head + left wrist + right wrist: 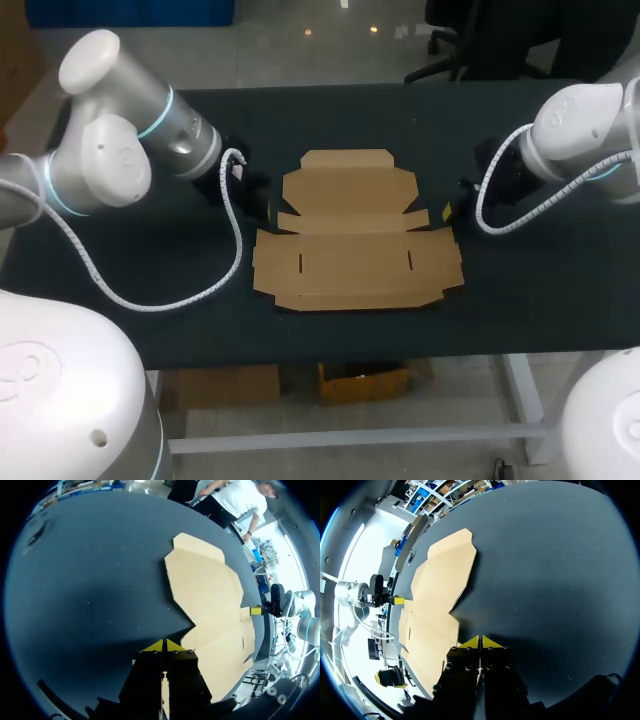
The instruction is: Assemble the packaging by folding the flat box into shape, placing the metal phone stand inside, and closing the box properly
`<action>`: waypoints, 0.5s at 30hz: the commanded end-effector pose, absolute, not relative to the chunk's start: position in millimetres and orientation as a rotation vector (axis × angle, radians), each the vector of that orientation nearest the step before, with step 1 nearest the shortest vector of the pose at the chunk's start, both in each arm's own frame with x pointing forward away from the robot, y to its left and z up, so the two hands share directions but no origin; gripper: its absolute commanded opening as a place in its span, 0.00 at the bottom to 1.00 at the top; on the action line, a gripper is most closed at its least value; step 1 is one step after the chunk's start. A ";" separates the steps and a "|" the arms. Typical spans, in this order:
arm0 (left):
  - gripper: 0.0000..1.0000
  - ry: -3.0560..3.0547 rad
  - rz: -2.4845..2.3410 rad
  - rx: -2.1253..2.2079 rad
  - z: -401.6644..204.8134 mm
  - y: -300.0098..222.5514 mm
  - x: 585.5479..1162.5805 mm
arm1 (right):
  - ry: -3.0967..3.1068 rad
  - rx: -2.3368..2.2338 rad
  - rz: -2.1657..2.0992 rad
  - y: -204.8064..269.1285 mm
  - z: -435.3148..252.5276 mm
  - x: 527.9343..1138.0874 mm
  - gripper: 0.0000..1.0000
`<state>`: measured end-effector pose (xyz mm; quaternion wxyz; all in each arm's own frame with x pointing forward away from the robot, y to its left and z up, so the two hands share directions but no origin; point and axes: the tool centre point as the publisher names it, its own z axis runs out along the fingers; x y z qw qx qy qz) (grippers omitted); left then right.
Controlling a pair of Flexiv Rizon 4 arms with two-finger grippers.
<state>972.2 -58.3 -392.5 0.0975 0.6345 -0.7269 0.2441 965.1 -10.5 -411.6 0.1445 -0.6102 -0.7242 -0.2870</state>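
Yellow-tipped, the left claw (164,645) and right claw (480,642) were pinched together, holding nothing. Each sat just off a side edge of the box (355,235) — flat, unfolded brown cardboard with notched flaps, mid-table (150,320) on matte dark cloth.

The flat box (350,250) is plain tan cardboard all over, kinda paler in the wrist views. The tabletop (520,300) is pretty much black, a flat dark charcoal. The left arm (110,150) and right arm (585,130) are white with thin light-blue rings, plus white coiled cables (235,250). The left hand (164,645) and right hand (480,641) are black with bright yellow tips.
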 end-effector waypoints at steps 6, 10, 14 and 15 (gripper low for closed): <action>0.00 -2.153 0.706 1.861 -401.8 -62.9 974.3 | -2.092 -1.741 -0.820 -9.4 -414.4 969.0 0.00; 0.00 -2.150 0.704 1.854 -404.7 -64.0 973.4 | -2.094 -1.739 -0.819 -9.4 -415.5 969.8 0.00; 0.00 -2.155 0.711 1.845 -405.8 -64.7 972.5 | -2.096 -1.737 -0.821 -8.7 -416.0 969.8 0.00; 0.00 -2.156 0.711 1.842 -406.8 -65.2 972.7 | -2.096 -1.737 -0.821 -8.6 -416.2 969.8 0.00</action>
